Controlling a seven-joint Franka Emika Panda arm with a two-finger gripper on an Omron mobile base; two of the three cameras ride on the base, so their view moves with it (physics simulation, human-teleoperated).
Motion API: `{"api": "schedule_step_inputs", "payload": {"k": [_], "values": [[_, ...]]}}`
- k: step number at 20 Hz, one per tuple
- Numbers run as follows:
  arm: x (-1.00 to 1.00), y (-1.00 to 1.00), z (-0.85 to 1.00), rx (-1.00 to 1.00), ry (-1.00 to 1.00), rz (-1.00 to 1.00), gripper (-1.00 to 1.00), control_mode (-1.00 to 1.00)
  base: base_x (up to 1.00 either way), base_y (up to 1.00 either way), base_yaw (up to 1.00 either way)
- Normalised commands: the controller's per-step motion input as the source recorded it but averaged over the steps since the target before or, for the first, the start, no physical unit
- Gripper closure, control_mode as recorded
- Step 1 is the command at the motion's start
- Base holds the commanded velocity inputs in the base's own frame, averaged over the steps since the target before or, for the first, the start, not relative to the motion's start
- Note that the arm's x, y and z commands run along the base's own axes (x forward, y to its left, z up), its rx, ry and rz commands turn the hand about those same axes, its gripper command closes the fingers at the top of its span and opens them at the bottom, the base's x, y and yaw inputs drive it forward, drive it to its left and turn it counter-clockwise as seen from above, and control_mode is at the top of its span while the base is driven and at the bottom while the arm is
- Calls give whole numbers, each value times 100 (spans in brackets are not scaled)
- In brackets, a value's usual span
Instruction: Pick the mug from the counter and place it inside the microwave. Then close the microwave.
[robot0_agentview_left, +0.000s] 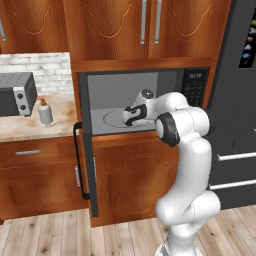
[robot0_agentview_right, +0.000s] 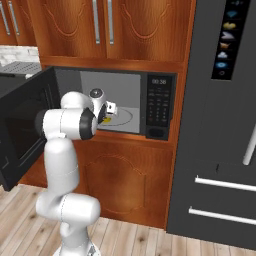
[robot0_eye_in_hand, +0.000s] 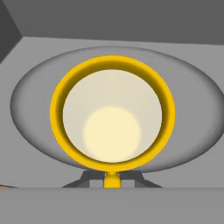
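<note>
So the big black microwave (robot0_agentview_left: 145, 102) is built into the reddish cabinets with its door (robot0_agentview_right: 22, 127) swung wide open toward the room, and the white arm (robot0_agentview_left: 182, 150) is reaching right into the grey cavity. Off to the side the beige worktop (robot0_agentview_left: 30, 127) just has a little grey toaster oven (robot0_agentview_left: 17, 93) and a white bottle with a brown cap (robot0_agentview_left: 45, 111) on it. Inside the microwave the round glass turntable (robot0_eye_in_hand: 192, 109) sits under the hand, and looking down along the gripper (robot0_agentview_left: 131, 116) you're staring straight into the yellow mug (robot0_eye_in_hand: 112, 114), upright and open-mouthed, right over the middle of the plate. The fingers look clenched on the mug's near rim or handle side, though the tips themselves are mostly hidden. I can't tell whether the mug's bottom is already touching the glass or hanging a touch above it. My read: we're at the placing step, mug basically delivered. Next it needs to settle it down, let go, back the hand straight out without clipping the mug, then swing round and push that door shut.
</note>
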Motion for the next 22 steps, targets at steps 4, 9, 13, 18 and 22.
{"api": "schedule_step_inputs", "payload": {"k": [4,9,13,18,22], "values": [[0,0,0,0,0,0,-100,-100,0,0,0],[0,0,0,0,0,0,-100,-100,0,0,0],[1,0,0,0,0,0,-100,-100,0,0,0],[-63,0,0,0,0,0,-100,-100,0,0,0],[-91,0,7,0,-1,0,-100,-100,0,0,0]]}}
